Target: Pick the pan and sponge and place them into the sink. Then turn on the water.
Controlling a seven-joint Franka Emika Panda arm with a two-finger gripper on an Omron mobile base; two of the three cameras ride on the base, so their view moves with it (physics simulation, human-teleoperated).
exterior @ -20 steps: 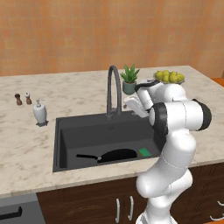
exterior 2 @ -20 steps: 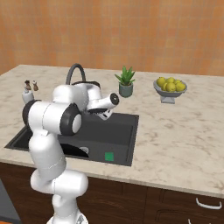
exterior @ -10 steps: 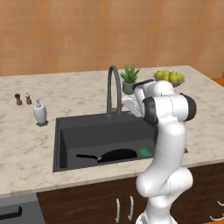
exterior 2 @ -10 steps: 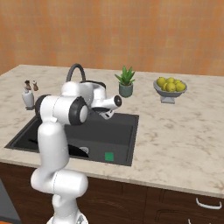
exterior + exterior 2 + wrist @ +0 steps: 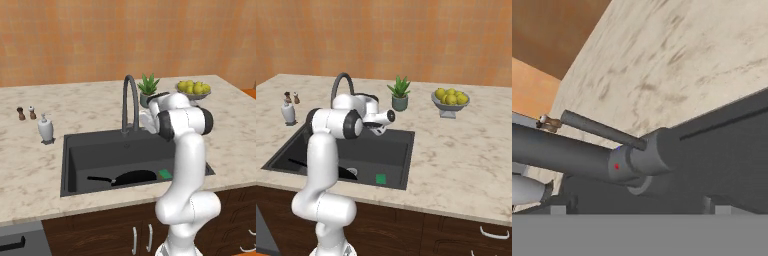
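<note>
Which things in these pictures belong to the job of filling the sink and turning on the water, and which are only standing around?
Part of the job: pan, sponge, sink, faucet, open gripper.

Only standing around: potted plant, bowl of yellow fruit, soap dispenser, two small shakers.

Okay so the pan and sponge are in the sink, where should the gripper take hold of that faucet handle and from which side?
Take the thin lever that sticks out from the faucet base, near its free end. In the hand view it is a slim straight rod over the counter, clear of the thick base, so the open gripper's fingers should fit on either side of it. Approaching square to the rod seems best.
</note>
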